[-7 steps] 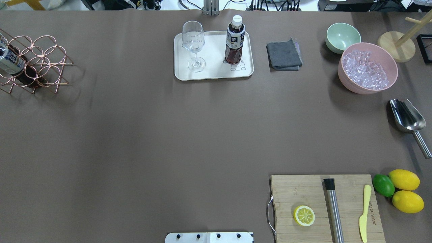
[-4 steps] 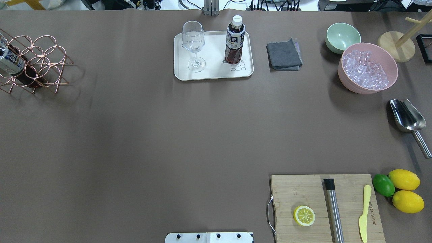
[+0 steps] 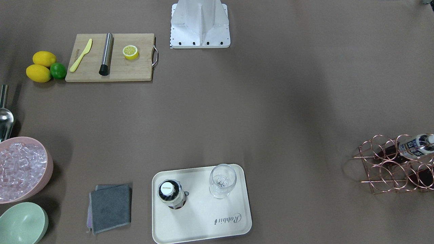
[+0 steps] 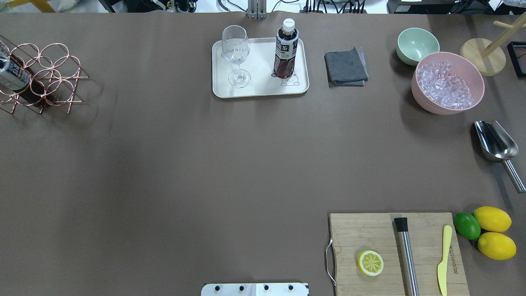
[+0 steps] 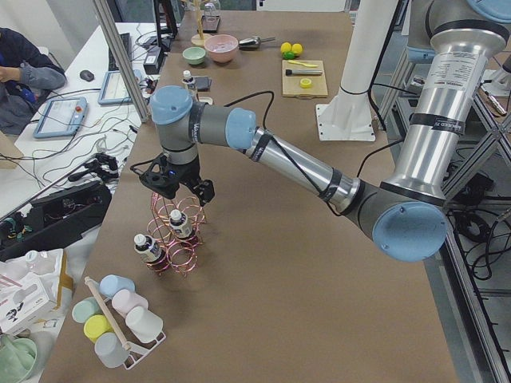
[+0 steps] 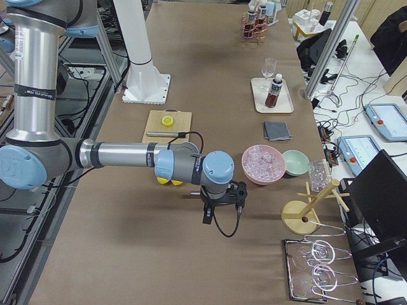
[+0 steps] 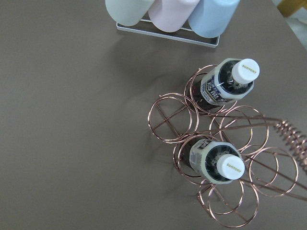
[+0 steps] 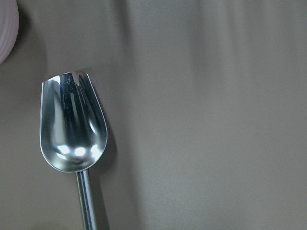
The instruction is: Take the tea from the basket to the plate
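Observation:
One tea bottle (image 4: 286, 49) stands upright on the cream plate (image 4: 261, 91), beside the drawn bear; it also shows in the front view (image 3: 172, 194) on the plate (image 3: 203, 230). Two more tea bottles (image 7: 225, 84) (image 7: 216, 160) stand in the rings of the copper wire basket (image 7: 168, 117), at the table's far left (image 4: 51, 61). My left gripper (image 5: 180, 195) hovers right above the basket (image 5: 182, 255); it is open. My right gripper (image 6: 222, 213) hangs over the table by the pink bowl; it is open.
A wine glass (image 4: 236, 55) stands on the plate's left half. A grey cloth (image 4: 346, 66), a mint bowl (image 4: 417, 45), a pink bowl of ice (image 4: 448, 82) and a steel scoop (image 4: 495, 144) are to the right. A cutting board (image 4: 361, 230) is at the near right. A cup rack (image 7: 168, 14) is beside the basket.

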Tool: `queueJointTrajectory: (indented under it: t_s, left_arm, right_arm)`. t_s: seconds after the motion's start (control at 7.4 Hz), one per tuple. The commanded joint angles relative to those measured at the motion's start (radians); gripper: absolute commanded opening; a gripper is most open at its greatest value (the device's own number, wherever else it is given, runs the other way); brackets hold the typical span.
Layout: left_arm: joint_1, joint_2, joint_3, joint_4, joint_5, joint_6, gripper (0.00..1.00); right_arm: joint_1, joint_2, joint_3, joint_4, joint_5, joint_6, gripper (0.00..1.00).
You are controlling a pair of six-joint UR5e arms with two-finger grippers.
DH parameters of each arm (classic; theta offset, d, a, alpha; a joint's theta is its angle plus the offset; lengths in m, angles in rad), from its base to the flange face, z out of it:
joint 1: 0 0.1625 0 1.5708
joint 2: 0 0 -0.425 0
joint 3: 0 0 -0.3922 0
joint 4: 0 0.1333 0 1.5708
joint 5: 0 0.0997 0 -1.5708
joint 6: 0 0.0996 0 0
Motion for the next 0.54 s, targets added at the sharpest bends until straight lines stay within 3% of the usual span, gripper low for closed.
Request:
queueJointTrajectory:
  t_s: [0.0, 0.41]
  left_arm:
    - [-0.012, 0.08, -0.008, -0.003, 0.006, 0.433, 0.96]
    - [-0.038, 0.175, 0.017, -0.059, 0.006, 0.873, 0.95]
  right_arm:
    - [0.0, 0.0, 0.0, -0.001, 0.0, 0.0, 1.0]
    - [0.0, -0.001, 0.0, -0.001, 0.0, 0.0, 1.0]
